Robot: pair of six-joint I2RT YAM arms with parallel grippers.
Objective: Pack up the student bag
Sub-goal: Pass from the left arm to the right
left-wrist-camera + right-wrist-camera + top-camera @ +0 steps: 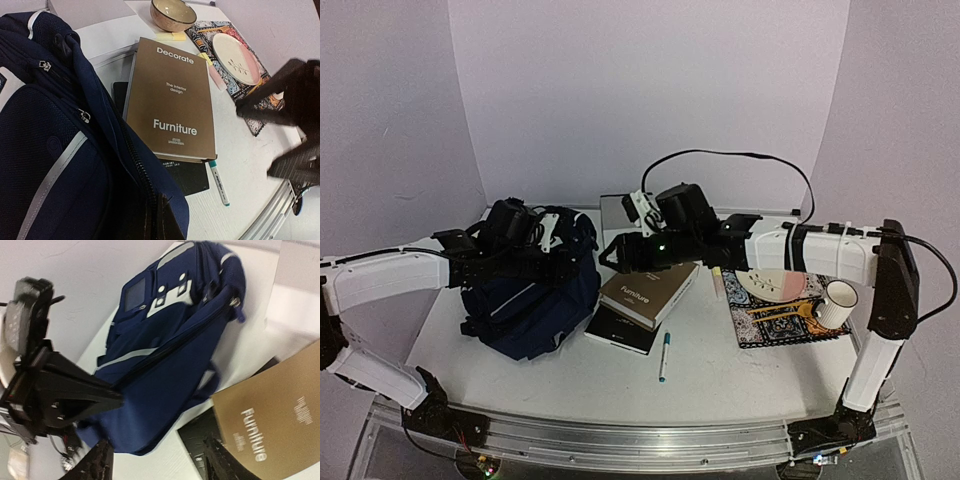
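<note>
Nearest us, student bag (50, 165) is pinched at the rim by left end effector (570, 265); right end effector (157, 462) stands open, empty. We think it must grasp the book (170, 100) next.

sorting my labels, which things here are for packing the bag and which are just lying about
Likely for the job: student bag, brown book, black notebook, pen.
Just lying about: plate, mug, bowl, patterned mat.
</note>
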